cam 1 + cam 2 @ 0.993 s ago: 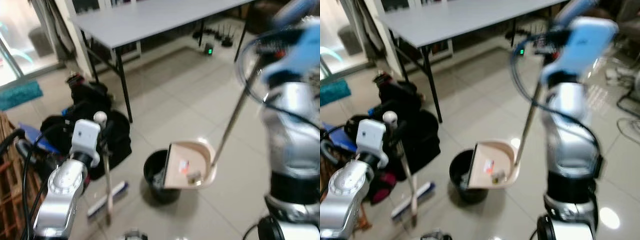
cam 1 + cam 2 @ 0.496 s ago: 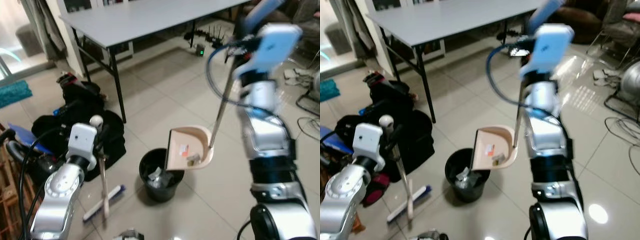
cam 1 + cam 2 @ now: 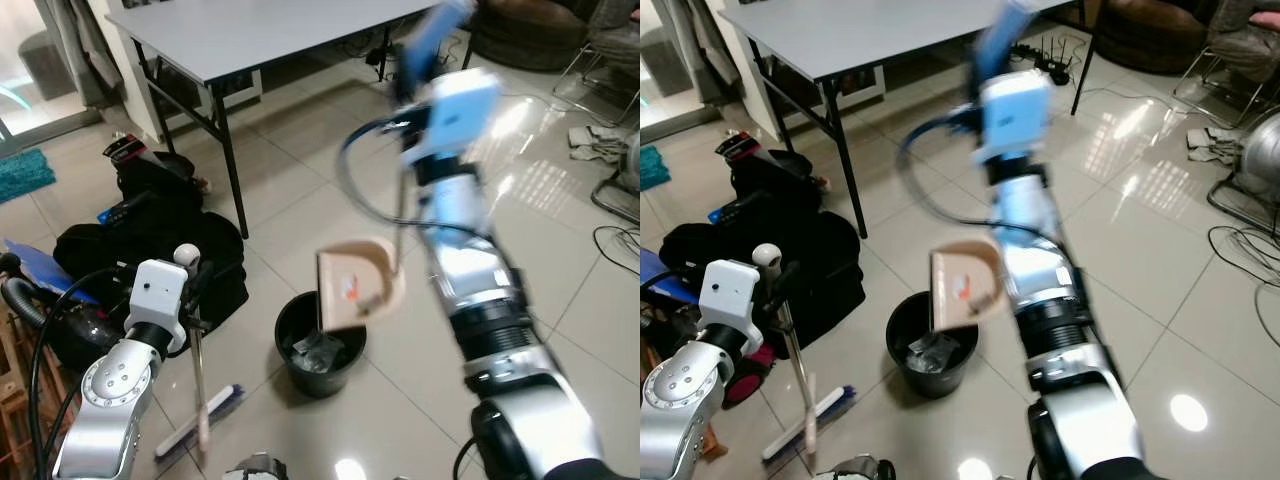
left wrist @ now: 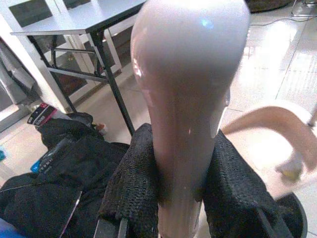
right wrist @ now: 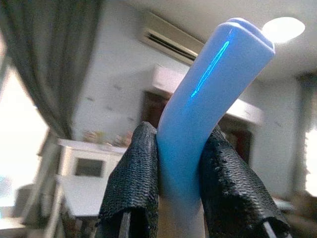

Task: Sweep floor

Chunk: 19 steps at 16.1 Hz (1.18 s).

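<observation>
A beige dustpan (image 3: 358, 285) hangs tilted almost on edge just above the open mouth of a black bin (image 3: 320, 343) that stands on the tiled floor (image 3: 300, 200) in the middle of the scene. A few scraps cling to the pan's inner face, and crumpled litter lies inside the bin. The pan's long thin pole rises to a blue handle (image 5: 208, 99), and the right claw (image 5: 181, 173) is closed around that handle, its black padded fingers (image 5: 133, 173) pressed against either side. The silver right arm (image 3: 470, 270) stretches up from the near right.

To the left, the left claw (image 4: 181, 183) is closed on the pale rounded top of the broom handle (image 4: 190, 99). The broom (image 3: 197, 420) stands nearly upright, its blue and white head resting on the floor near the robot.

Farther left, black bags (image 3: 160, 230) lie heaped on the floor. A grey table (image 3: 250, 30) on black legs stands at the far side.
</observation>
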Tool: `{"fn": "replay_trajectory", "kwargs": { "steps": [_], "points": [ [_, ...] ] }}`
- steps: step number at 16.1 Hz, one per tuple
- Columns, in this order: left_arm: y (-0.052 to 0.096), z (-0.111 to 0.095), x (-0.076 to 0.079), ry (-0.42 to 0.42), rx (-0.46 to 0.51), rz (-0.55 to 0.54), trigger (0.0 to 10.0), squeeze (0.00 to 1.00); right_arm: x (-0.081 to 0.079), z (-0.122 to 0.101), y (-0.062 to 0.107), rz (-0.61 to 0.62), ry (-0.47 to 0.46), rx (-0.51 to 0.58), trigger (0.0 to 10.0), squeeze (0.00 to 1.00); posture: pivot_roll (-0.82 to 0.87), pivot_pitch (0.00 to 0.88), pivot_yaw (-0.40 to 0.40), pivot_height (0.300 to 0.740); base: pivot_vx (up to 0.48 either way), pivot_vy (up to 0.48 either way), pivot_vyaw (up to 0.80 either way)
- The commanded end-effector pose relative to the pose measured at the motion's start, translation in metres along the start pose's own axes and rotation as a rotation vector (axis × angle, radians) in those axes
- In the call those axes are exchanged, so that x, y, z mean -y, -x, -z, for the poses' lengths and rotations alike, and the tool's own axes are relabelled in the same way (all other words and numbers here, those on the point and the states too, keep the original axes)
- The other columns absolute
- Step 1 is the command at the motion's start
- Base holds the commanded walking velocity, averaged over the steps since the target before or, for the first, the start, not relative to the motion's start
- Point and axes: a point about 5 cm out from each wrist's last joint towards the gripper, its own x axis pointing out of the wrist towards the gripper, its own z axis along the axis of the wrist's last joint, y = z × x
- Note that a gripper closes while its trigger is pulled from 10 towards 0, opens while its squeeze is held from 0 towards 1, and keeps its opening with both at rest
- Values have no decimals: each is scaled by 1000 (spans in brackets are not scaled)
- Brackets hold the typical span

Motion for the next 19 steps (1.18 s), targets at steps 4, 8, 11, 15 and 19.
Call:
{"fn": "replay_trajectory", "kwargs": {
  "steps": [4,8,11,15,19],
  "points": [
    [0,-17,-6,-37,60,-13,10000,0,-62,-19,7,-255,-48,190,10000,0,132,81,5,740,0,0,0],
    [0,-26,-4,-39,75,-14,10000,0,-93,-19,26,-447,44,253,10000,0,131,73,2,740,0,0,0],
    [-1,-27,0,-38,77,-13,10000,0,-100,-17,33,-497,64,268,10000,0,127,66,3,740,0,0,0],
    [-3,-32,11,-34,86,-2,10000,0,-114,-13,44,-571,73,270,10000,0,121,55,10,740,0,0,0],
    [-1,-44,10,-33,107,0,10000,0,-124,-12,52,-653,103,282,10000,0,113,42,16,740,0,0,0]
  ]
}}
